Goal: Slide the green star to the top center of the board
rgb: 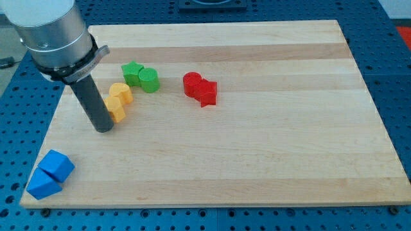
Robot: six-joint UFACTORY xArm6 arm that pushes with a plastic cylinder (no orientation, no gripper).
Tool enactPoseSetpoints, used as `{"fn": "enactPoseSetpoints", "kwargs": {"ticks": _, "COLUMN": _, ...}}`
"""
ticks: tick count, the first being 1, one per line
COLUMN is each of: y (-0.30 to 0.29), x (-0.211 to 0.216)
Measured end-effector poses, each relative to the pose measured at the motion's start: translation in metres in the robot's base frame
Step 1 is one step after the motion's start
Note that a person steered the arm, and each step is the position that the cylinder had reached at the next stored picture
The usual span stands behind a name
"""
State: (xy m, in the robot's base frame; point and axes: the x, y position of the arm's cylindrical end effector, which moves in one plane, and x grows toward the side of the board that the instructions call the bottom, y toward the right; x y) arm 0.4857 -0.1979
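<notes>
The green star (132, 71) lies on the wooden board (257, 154) at the upper left, touching a green cylinder (149, 80) on its right. My tip (104, 129) rests on the board below and to the left of the green star, right beside the lower yellow block (115, 109). A second yellow block (121, 93) sits just above that one, between my tip and the green pair.
A red cylinder (192, 84) and a red star-like block (207, 93) touch each other near the board's upper middle. Two blue blocks (58, 165) (43, 185) sit at the bottom left corner. A blue perforated table (398, 96) surrounds the board.
</notes>
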Motion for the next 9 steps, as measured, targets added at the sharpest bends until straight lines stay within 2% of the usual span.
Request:
{"fn": "enactPoseSetpoints", "kwargs": {"ticks": 1, "y": 0.0, "x": -0.005}}
{"fn": "enactPoseSetpoints", "kwargs": {"ticks": 2, "y": -0.033, "x": -0.028}}
{"fn": "enactPoseSetpoints", "kwargs": {"ticks": 3, "y": -0.024, "x": -0.07}}
{"fn": "enactPoseSetpoints", "kwargs": {"ticks": 5, "y": 0.001, "x": -0.113}}
{"fn": "enactPoseSetpoints", "kwargs": {"ticks": 7, "y": 0.036, "x": -0.128}}
{"fn": "enactPoseSetpoints", "kwargs": {"ticks": 9, "y": 0.04, "x": -0.121}}
